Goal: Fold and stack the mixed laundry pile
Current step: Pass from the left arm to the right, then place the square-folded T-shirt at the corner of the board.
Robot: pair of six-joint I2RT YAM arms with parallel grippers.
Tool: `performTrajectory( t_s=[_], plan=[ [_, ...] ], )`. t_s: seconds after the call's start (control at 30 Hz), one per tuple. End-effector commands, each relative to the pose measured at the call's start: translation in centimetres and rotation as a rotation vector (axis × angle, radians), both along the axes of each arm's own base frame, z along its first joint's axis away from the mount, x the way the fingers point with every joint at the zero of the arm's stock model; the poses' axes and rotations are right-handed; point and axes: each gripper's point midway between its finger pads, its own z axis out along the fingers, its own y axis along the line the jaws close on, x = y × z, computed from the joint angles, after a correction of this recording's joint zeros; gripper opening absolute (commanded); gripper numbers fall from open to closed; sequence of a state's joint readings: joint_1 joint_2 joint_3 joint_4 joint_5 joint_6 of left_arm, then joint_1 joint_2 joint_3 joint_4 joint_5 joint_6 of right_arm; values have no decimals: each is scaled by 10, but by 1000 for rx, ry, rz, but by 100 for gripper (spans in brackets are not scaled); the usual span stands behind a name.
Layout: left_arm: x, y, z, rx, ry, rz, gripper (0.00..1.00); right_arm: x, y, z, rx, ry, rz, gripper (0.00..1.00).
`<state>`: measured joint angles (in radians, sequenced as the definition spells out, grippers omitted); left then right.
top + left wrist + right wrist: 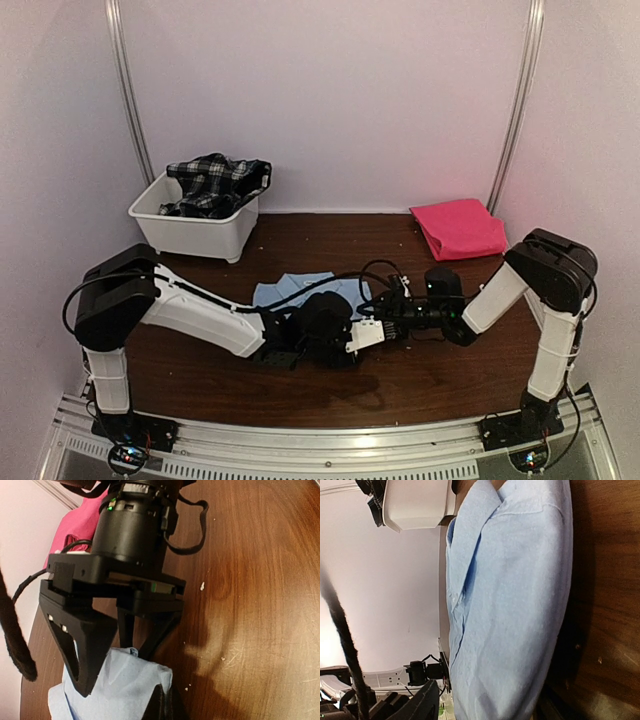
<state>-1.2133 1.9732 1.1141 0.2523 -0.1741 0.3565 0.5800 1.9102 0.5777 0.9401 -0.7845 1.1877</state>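
Pinching a raised fold of the light blue shirt point(290, 292), my left gripper point(162, 707) was clamped tight. From the way the cloth peaked up over its dark fingers, I judged the fabric was caught between them, not merely lying alongside. I held it so to give the limp cloth one fixed point for the other hand to work against.

My right gripper point(114, 672) hung just above the same bunch of fabric, tilted nearly sideways. Its jaws stood apart with the blue cloth under and between them, and it gripped nothing.

The shirt lay on the brown table point(430, 380) at the middle, between my two arms, its collar toward the far side, already folded into a compact bundle. The pink-red cloth point(458, 228) sat folded at the far right, well apart, which I took as the start of the stack. The plaid garment point(212, 182) was heaped in the white tub point(195, 232) at the far left. By my reckoning the shirt was ready to be moved to the stack, and my right hand was about to take hold of the same edge.
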Motion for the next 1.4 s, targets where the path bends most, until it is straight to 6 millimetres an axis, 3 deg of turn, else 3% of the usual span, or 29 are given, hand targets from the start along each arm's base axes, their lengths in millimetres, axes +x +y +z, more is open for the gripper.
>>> performTrajectory(
  t_s=[0.0, 0.23, 0.4, 0.5, 0.6, 0.63, 0.73, 0.8, 0.97, 1.2, 1.37],
  plan=[
    [2, -8, 31, -109, -15, -9, 0, 13, 14, 7, 43, -10, -30, 60],
    [-2, -7, 29, -104, -9, -29, 0, 30, 18, -5, 15, 2, -63, 48],
    [6, -3, 29, -95, -23, 19, 4, 44, 22, -12, -43, -12, -69, 18],
    [18, 5, 32, -113, 0, 105, 23, 51, 22, -8, -101, -57, -50, 1],
    [31, 20, 43, -162, 50, 178, 44, 63, 12, -3, -224, -124, -27, 0],
    [35, 26, 46, -176, 64, 197, 54, 64, 5, -7, -301, -129, -6, 0],
    [42, 41, 50, -192, 88, 243, 88, 79, -10, 3, -432, -220, 40, 0],
    [44, 48, 51, -199, 100, 268, 97, 90, -20, 11, -489, -273, 71, 0],
    [50, 62, 44, -204, 131, 329, 98, 124, -47, 21, -695, -409, 164, 0],
    [52, 72, 35, -202, 159, 381, 98, 187, -107, 51, -1032, -543, 82, 0],
    [52, 76, 28, -177, 165, 389, 98, 217, -142, 66, -1261, -596, 90, 0]
  ],
)
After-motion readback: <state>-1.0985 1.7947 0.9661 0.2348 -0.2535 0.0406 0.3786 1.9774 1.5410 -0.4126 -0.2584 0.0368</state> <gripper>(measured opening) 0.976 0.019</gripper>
